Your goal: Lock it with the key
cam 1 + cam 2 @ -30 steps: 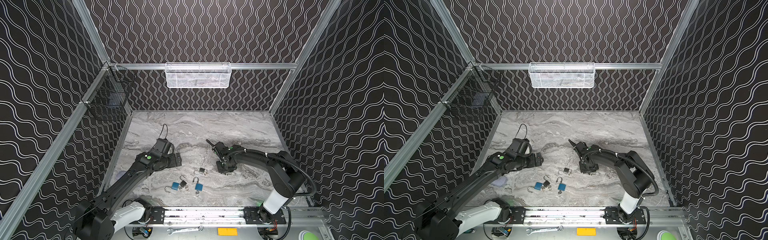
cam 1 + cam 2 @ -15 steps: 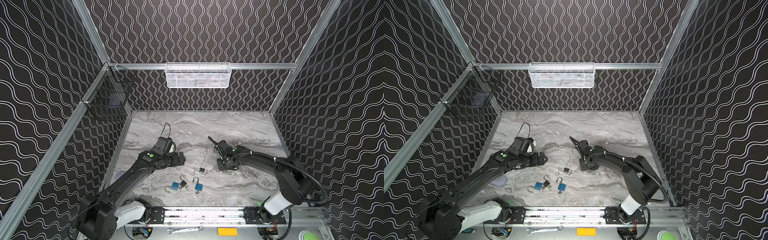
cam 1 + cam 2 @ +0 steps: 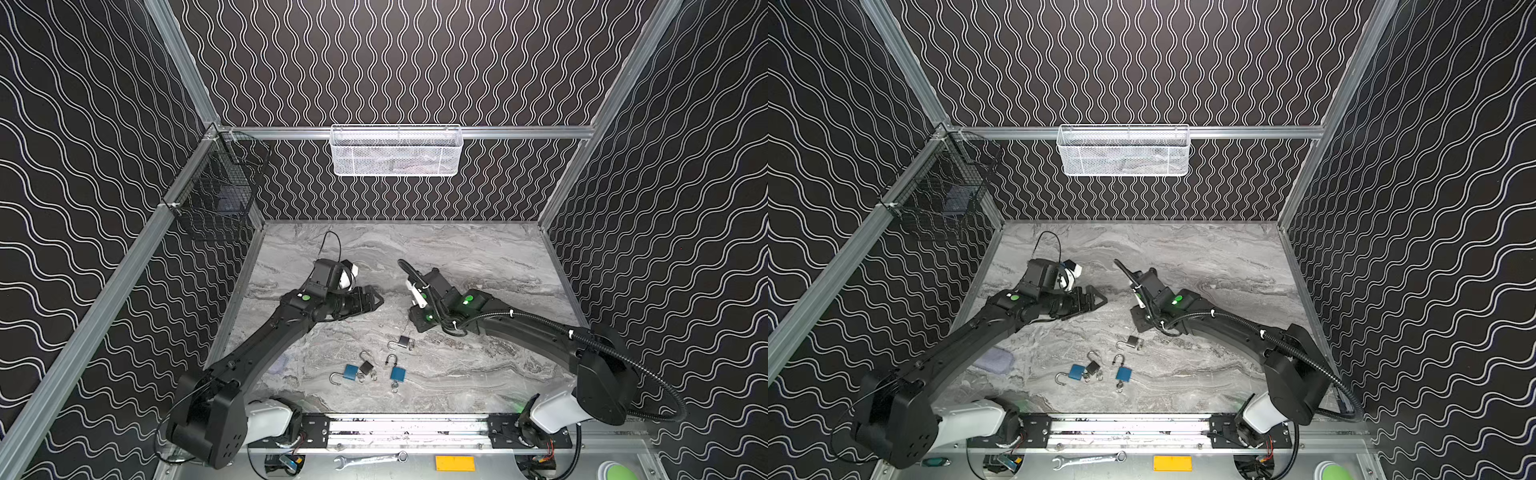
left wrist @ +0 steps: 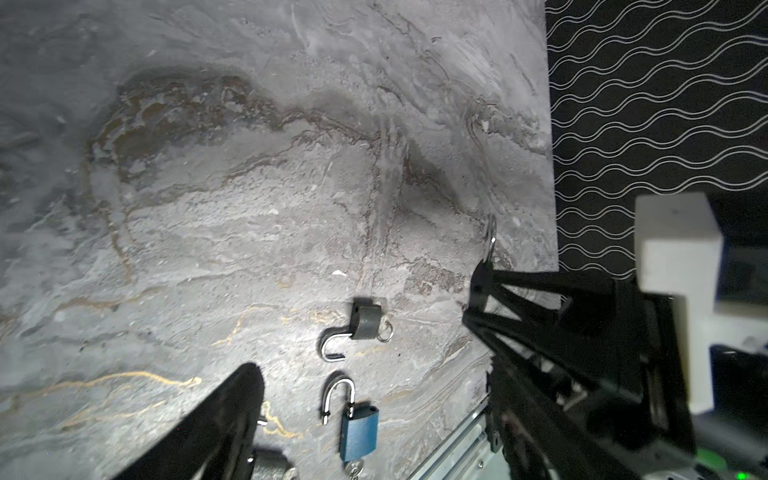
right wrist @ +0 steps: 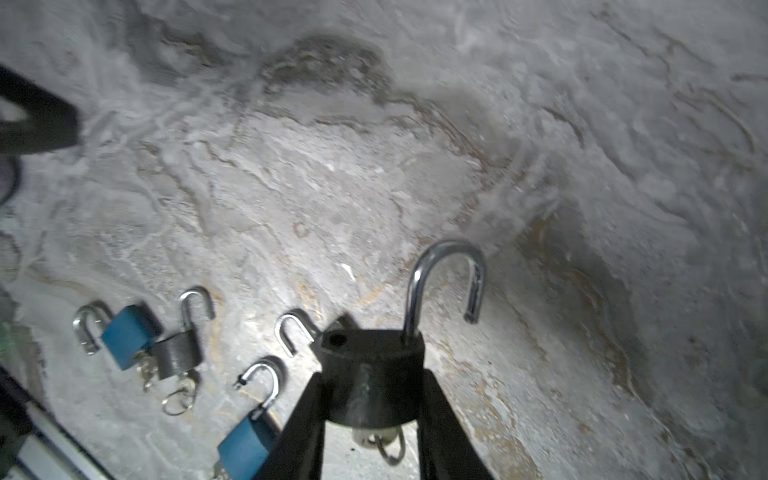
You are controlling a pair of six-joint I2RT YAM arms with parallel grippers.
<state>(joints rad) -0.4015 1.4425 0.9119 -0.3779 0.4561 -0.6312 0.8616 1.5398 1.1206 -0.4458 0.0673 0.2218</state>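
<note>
My right gripper (image 5: 370, 374) is shut on a dark padlock (image 5: 365, 353) whose steel shackle (image 5: 449, 274) stands swung open. A key (image 5: 376, 440) with a ring sticks out of the padlock's underside, between the fingers. In both top views this gripper (image 3: 417, 322) (image 3: 1140, 322) hangs low over the middle of the marble table, and the held padlock is hidden under it. My left gripper (image 3: 374, 300) (image 3: 1096, 300) is open and holds nothing. It points right, a short gap from the right gripper. Both of its fingers (image 4: 216, 424) show in the left wrist view.
Loose open padlocks lie near the front: a grey one (image 3: 405, 343), a dark one (image 3: 366, 368) and two blue ones (image 3: 351, 371) (image 3: 397, 373). A white mesh basket (image 3: 397, 151) hangs on the back wall and a black wire basket (image 3: 220, 195) on the left. The front rail (image 3: 407, 428) borders the table.
The left gripper has moved right and a little back, closing on the right gripper. The right gripper has shifted slightly left with the padlock still in it.
</note>
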